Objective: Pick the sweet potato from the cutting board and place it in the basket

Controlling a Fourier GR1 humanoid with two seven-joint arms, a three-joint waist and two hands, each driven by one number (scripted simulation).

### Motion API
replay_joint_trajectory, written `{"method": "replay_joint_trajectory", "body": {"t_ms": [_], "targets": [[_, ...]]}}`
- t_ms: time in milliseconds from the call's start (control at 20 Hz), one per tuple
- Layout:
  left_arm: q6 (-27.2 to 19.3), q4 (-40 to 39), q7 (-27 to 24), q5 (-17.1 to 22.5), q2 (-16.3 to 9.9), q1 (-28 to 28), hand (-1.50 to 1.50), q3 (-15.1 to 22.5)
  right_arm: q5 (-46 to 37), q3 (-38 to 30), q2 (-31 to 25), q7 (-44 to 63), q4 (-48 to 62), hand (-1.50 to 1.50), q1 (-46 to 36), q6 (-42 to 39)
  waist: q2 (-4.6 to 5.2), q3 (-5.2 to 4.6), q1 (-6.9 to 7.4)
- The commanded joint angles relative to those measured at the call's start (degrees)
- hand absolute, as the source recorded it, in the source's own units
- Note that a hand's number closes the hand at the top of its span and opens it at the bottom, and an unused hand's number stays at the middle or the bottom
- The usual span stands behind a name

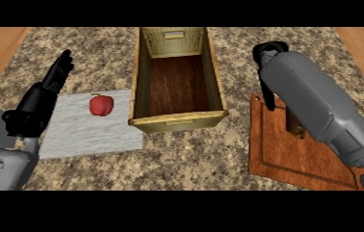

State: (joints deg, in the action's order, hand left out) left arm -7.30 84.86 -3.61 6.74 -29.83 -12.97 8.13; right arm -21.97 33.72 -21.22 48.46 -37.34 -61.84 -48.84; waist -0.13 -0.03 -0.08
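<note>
Over the cutting board (284, 154) the right forearm hides part of the sweet potato, and the hand its own grasp, I cannot tell which, so it may clip the basket (177, 120) wall.

Right forearm (313, 101) covers the upper part of the cutting board (284, 154), hiding part of the sweet potato; right hand (268, 50) mostly concealed, its fingers indistinguishable. Board's lower right corner and left forearm (13, 166) cut off by the frame edges

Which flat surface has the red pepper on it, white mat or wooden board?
The white rectangular mat, left of the woven basket: the red bell pepper sits near its top edge. The brown wooden cutting board at right carries no pepper.
</note>
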Motion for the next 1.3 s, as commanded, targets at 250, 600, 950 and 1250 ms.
{"method": "replay_joint_trajectory", "body": {"t_ms": [250,600,950,1250], "targets": [[0.47,2.81,3.49,-2.55,1.61,-0.65,0.00,-1.17,-5.21,-0.46,-0.89,4.18,-5.81,-1.50,8.68,-0.38,-0.08,0.02,-0.40],[3.86,3.53,1.20,-2.90,2.47,3.93,0.00,-3.48,-9.08,-3.72,-4.42,1.87,-12.07,-1.50,14.34,-1.35,-0.01,0.02,0.02],[4.09,7.23,4.94,-5.37,4.39,2.79,0.00,-4.29,-17.11,-3.80,-2.95,-4.88,-7.97,-1.50,16.61,3.21,0.22,0.05,0.72],[5.59,3.79,3.26,-7.06,6.42,1.69,0.00,-5.79,-19.25,-7.60,-1.76,-2.08,-16.33,-1.50,24.01,5.28,0.11,0.03,0.15]]}}
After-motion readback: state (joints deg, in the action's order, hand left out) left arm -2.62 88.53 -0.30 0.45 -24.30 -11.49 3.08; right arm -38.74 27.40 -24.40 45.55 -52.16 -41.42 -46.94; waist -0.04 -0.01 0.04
